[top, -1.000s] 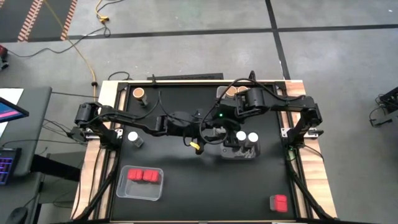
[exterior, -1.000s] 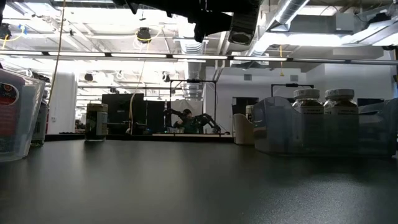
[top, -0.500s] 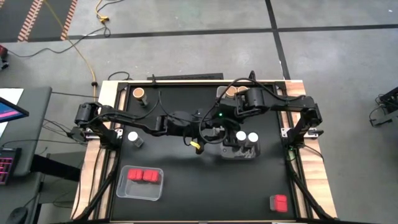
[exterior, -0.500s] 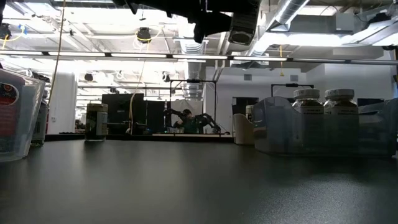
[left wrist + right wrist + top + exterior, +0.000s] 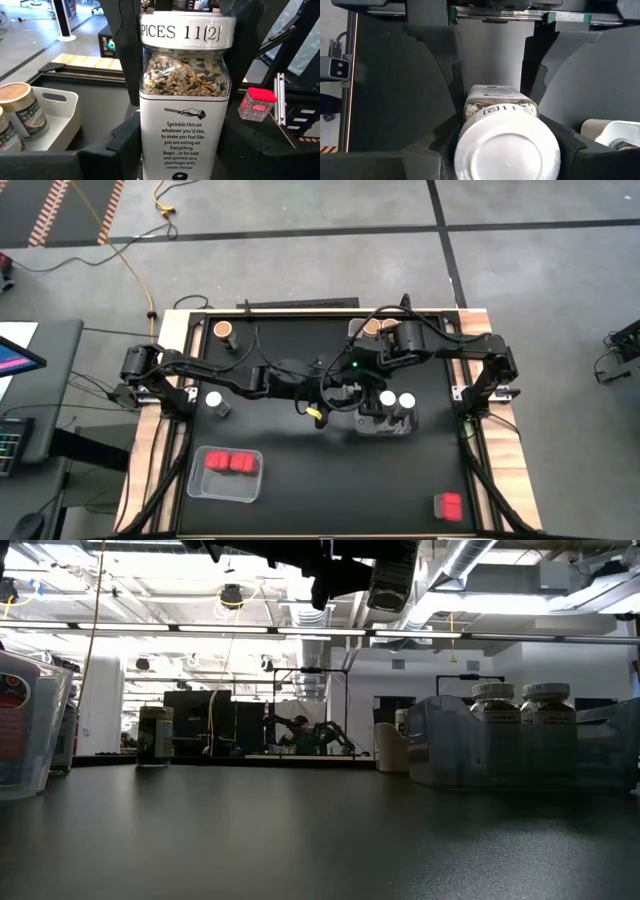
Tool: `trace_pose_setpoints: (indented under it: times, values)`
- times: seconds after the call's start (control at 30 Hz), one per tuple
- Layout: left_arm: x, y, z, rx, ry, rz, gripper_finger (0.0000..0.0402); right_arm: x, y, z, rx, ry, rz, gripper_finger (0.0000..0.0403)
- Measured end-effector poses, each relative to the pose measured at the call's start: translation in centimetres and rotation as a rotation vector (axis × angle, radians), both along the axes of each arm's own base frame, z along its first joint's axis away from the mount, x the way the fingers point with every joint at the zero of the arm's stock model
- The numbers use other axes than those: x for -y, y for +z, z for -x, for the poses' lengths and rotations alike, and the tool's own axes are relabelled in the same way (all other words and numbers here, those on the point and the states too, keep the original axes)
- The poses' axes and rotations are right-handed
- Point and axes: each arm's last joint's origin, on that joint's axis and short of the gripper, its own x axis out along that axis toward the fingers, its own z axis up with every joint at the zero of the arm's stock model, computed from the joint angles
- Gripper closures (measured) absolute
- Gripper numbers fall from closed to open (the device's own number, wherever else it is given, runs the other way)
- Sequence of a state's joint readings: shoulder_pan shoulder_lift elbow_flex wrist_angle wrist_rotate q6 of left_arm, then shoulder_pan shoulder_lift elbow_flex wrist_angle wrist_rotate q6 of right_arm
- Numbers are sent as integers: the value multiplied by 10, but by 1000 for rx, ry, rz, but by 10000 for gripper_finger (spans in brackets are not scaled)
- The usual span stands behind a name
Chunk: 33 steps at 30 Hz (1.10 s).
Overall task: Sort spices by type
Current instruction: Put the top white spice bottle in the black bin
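White-lidded jar (image 5: pixel 184 100) of mixed seasoning: upright above table (image 5: pixel 300 450) centre, gripped low by left gripper (image 5: pixel 175 150), right gripper (image 5: pixel 505 145) closed around its lid from above. Handover in progress, apparently. Advice: left jaws part only once right grip is firm; keep jar upright. Destination: tray (image 5: pixel 385 425) holding two like jars (image 5: pixel 396 399), just beside.
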State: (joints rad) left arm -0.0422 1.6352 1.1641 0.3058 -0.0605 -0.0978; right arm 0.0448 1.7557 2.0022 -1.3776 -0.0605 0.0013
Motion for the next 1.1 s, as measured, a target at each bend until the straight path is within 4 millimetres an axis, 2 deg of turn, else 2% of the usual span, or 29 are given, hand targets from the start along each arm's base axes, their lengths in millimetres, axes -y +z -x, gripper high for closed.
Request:
trace_pose_setpoints:
  times: [0.17, 0.37, 0.5, 0.7, 0.87, 0.97, 1.1]
  values:
    - [0, 0, 0, -1, -2, -10, 191, 0, 0, 0, 0, 1, 0, 175]
    - [1, 0, 0, -3, -16, -54, 143, -1, -1, 2, -20, 12, -7, 175]
    - [0, 0, 0, -6, -12, -55, 129, 2, 0, 9, -68, -6, 1, 175]
    - [1, 0, 0, -2, -10, -35, 128, 4, 13, 30, -72, -44, 5, 175]
    - [6, 0, 0, -2, -16, 0, 127, -9, 16, 55, -67, -70, 41, 176]
    - [9, 0, 0, -3, -24, 0, 127, -20, 10, 75, -54, -76, 32, 176]
    - [10, -1, 1, -6, -28, 2, 127, -29, -7, 103, -61, -126, 24, 176]
